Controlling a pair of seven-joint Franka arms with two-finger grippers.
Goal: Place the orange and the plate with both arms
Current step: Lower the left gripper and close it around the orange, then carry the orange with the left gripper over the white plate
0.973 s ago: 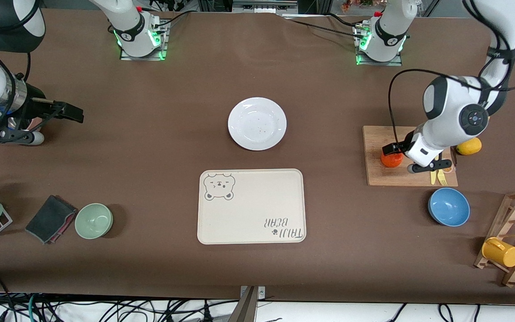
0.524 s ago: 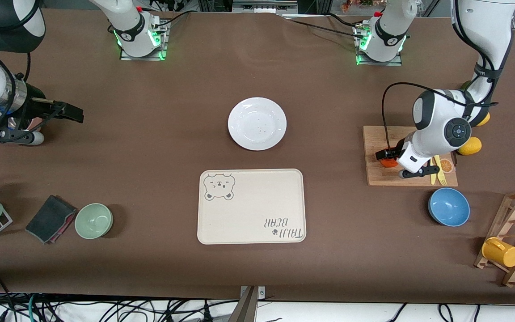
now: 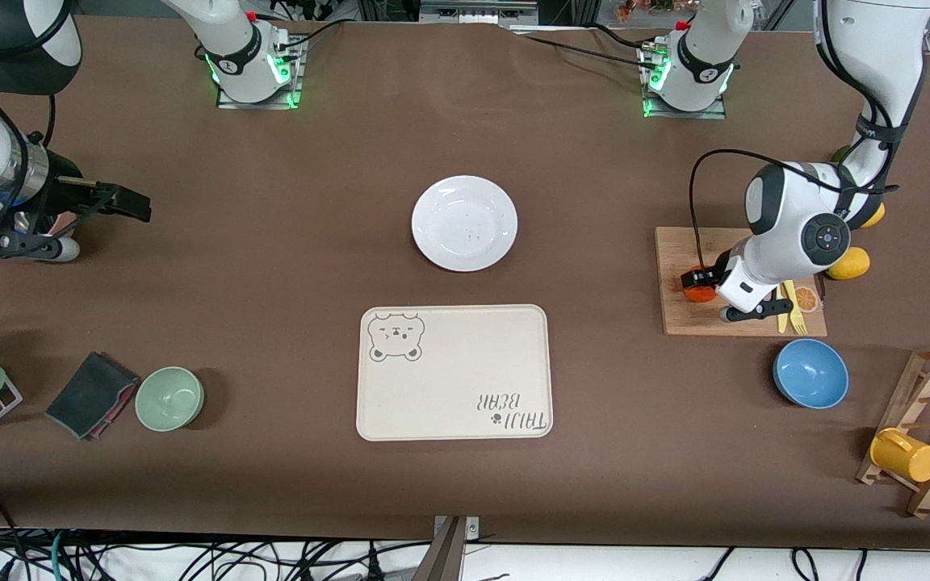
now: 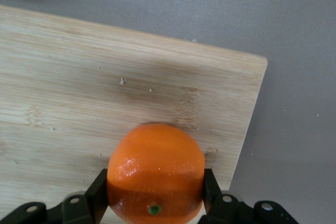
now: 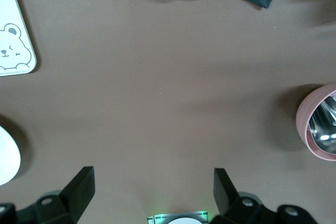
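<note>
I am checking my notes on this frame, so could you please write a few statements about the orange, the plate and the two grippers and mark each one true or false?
1. The left gripper has its fingers on either side of the orange. True.
2. The orange sits on the plate. False: it is on the wooden cutting board, and nothing lies on the plate.
3. The right gripper is open and holds nothing. True.
4. The plate rests on the bear-print tray. False: it lies on the table, apart from the tray and farther from the front camera.
5. The blue bowl holds a lemon. False: nothing is in it.
</note>
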